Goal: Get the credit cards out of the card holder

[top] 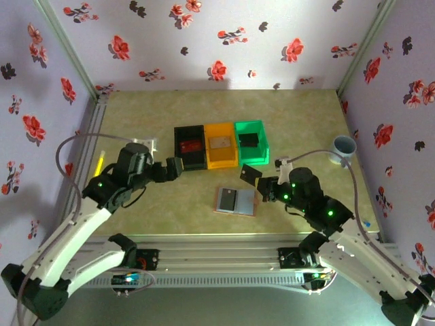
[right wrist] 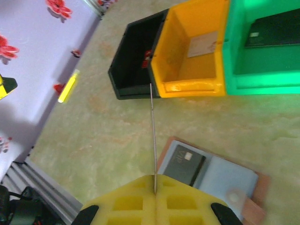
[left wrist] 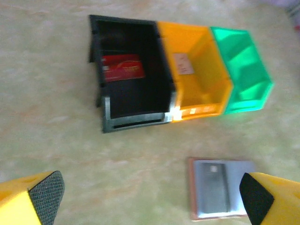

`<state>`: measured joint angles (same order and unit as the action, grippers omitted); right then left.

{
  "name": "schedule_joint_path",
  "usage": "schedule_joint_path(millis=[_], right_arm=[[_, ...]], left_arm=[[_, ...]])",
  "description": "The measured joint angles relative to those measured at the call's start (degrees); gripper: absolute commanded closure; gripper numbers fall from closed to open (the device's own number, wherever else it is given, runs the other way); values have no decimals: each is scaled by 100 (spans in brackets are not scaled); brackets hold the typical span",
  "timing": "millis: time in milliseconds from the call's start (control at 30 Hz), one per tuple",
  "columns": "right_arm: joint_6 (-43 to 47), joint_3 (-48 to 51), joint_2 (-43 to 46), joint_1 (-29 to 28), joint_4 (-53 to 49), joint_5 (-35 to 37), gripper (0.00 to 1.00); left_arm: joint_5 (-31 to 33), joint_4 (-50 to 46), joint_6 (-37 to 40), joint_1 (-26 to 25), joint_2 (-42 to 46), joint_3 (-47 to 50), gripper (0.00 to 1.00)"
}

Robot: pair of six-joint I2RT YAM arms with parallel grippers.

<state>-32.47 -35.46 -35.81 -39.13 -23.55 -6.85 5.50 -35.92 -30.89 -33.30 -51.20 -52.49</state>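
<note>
Gripping a dark card by one edge, the right gripper has its jaws clenched and hangs above the table, between the card holder and the green bin. The left gripper stands released and empty, fingers wide apart, just beside the black bin, in which a red card lies. The card holder lies open and flat in front of the bins, with a second dark card in its pocket. Assessment: extraction is part done. The next move likely calls for carrying the held card over a bin and releasing it, then drawing the second dark card.
</note>
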Motion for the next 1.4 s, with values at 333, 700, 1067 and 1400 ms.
schedule_joint_path(millis=[333, 700, 1067, 1400], right_arm=[[527, -1029, -846, 664, -1141, 201, 100], [964, -2129, -2909, 2070, -1272, -577, 100], [1381, -3442, -5047, 2205, -1088, -1145, 100], [1617, -4555, -6500, 2330, -1180, -1440, 100]], left_arm=[[420, -184, 289, 667, -568, 184, 0], [575, -186, 326, 728, -92, 575, 0], [785, -138, 326, 732, 44, 575, 0], [809, -138, 345, 732, 42, 575, 0]])
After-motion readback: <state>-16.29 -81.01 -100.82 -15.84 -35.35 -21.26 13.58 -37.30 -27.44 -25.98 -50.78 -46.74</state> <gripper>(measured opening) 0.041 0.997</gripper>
